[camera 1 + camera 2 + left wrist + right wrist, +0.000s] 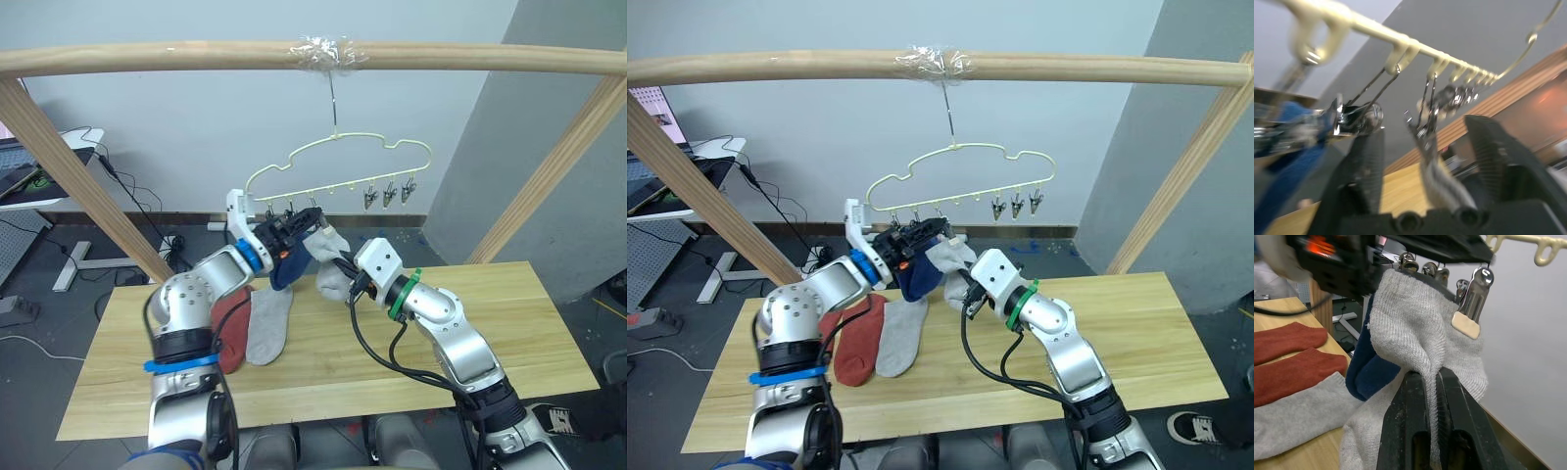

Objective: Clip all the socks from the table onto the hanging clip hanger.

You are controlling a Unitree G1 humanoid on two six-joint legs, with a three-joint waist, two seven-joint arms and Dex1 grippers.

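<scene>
The pale-yellow clip hanger [338, 162] hangs by its hook from the wooden bar. My left gripper [1427, 129] is open, up at the hanger's left clips [289, 211], its fingers on either side of one metal clip [1422, 125]. Blue socks [289, 266] hang from those clips. My right gripper [1431, 377] is shut on a light grey sock [1415, 328], held up just below the same clips. On the table [509, 333] lie another grey sock [269, 323] and two rust-red socks [857, 338], left of centre.
A thick wooden bar [470, 59] spans the top, carried by slanted posts [83, 171] at both sides. Three bare clips [389, 193] hang at the hanger's right end. A white desk [39, 166] and floor cables lie beyond the table's left.
</scene>
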